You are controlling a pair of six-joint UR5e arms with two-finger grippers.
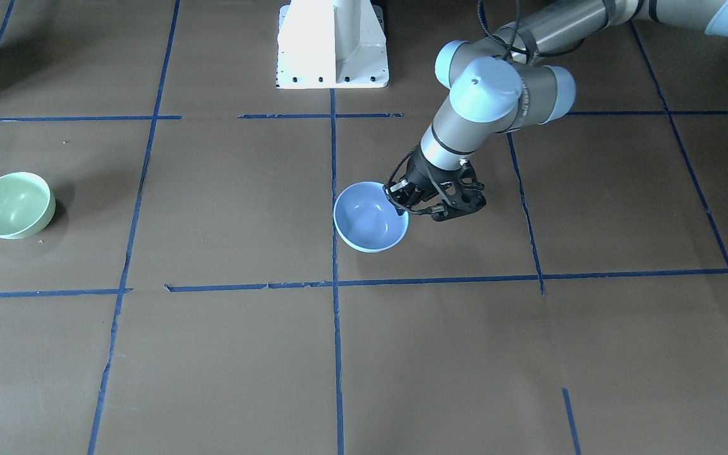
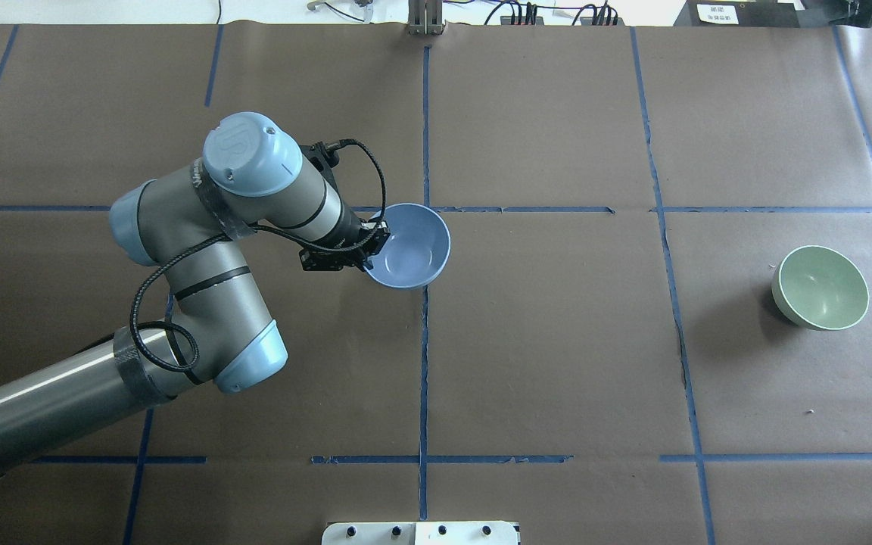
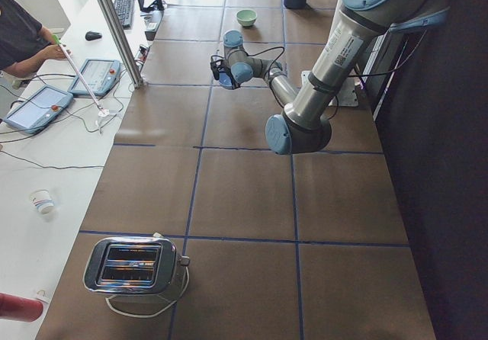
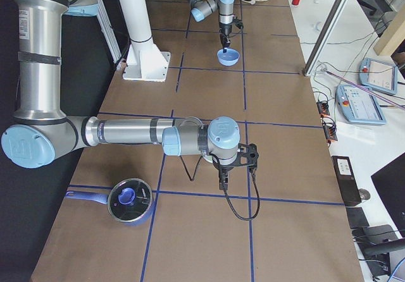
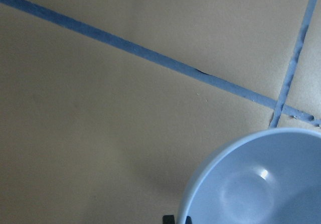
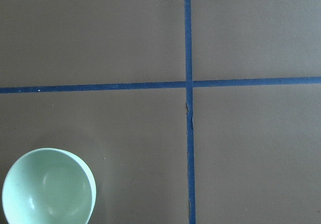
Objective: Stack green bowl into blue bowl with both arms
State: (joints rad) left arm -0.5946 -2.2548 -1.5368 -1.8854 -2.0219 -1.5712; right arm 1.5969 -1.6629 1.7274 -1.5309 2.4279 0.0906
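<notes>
The blue bowl (image 1: pixel 367 221) is held upright just above the table's middle, beside a blue tape cross; it also shows in the overhead view (image 2: pixel 412 244) and the left wrist view (image 5: pixel 261 184). My left gripper (image 1: pixel 400 201) (image 2: pixel 370 256) is shut on the bowl's rim on the side nearest the arm, one finger inside and one outside. The green bowl (image 1: pixel 13 205) (image 2: pixel 820 288) sits alone far off on the robot's right, and shows at the lower left of the right wrist view (image 6: pixel 47 194). My right gripper (image 4: pixel 221 182) shows only in the exterior right view, and it is open.
A white pedestal (image 1: pixel 332 44) stands at the robot's base. A toaster (image 3: pixel 133 265) is at the left end of the table, a lidded blue pot (image 4: pixel 130 200) at the right end. An operator (image 3: pixel 23 35) and tablets are beside the table.
</notes>
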